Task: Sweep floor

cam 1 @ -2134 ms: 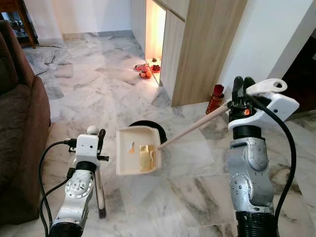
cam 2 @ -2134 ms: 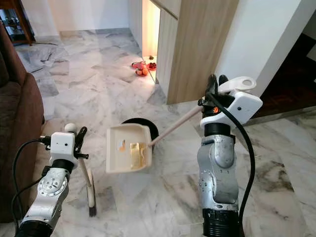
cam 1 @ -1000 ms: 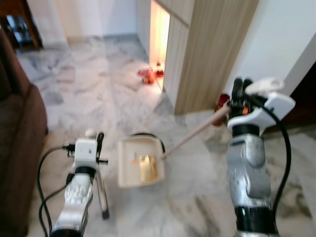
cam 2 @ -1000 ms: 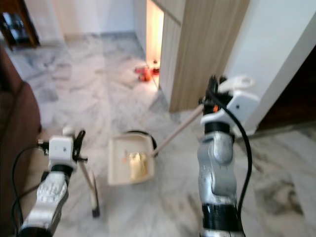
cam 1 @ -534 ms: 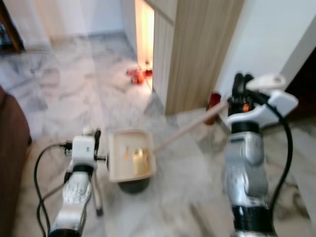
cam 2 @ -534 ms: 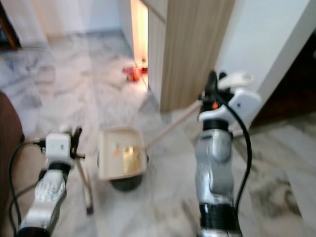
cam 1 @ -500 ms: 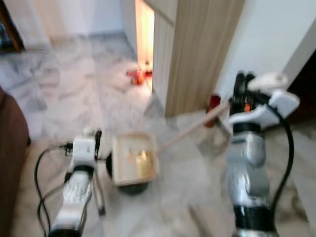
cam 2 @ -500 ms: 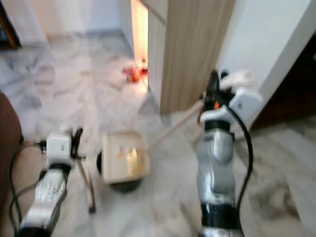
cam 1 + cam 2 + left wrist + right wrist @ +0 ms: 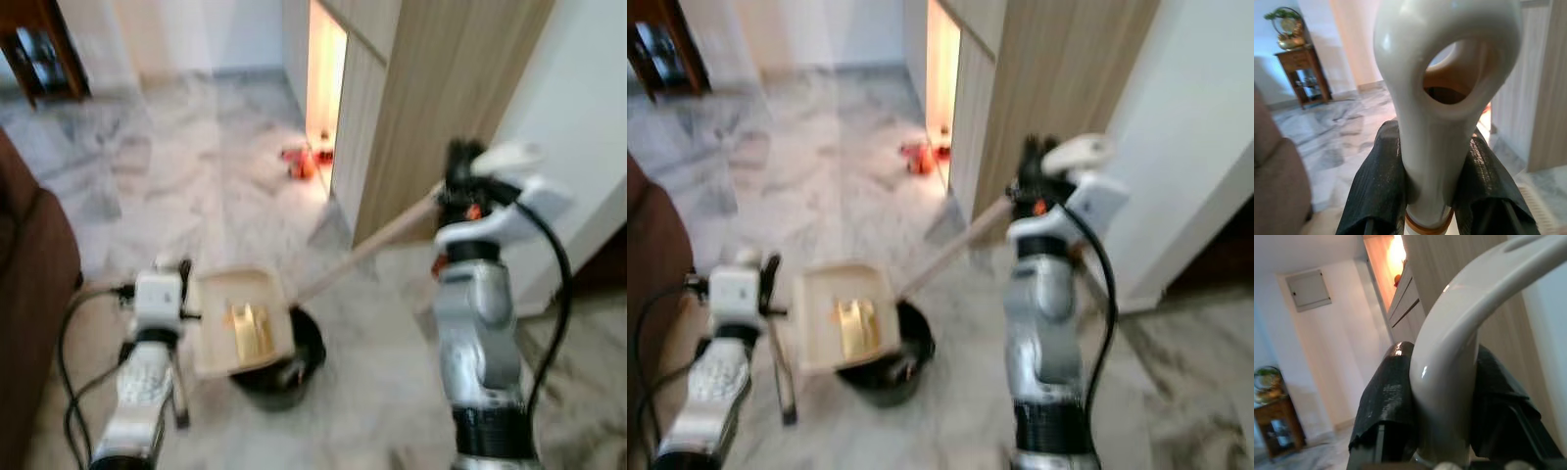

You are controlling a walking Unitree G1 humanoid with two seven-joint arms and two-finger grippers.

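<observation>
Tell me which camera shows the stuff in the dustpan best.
The left eye view: the yellowish scraps lie in the open dustpan above the black bin. The right eye view shows the same, more blurred. The wrist views show white handle ends between black fingers.

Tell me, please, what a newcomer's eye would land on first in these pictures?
Probably the cream dustpan carrying yellowish scraps, hanging over a black bin on the marble floor, its long handle gripped by the right gripper. Next, the left gripper clamped on a broom handle, beside the brown sofa.

Cream dustpan [image 9: 240, 322] — black bin [image 9: 279, 370] — grey-veined marble floor [image 9: 196, 186].
</observation>
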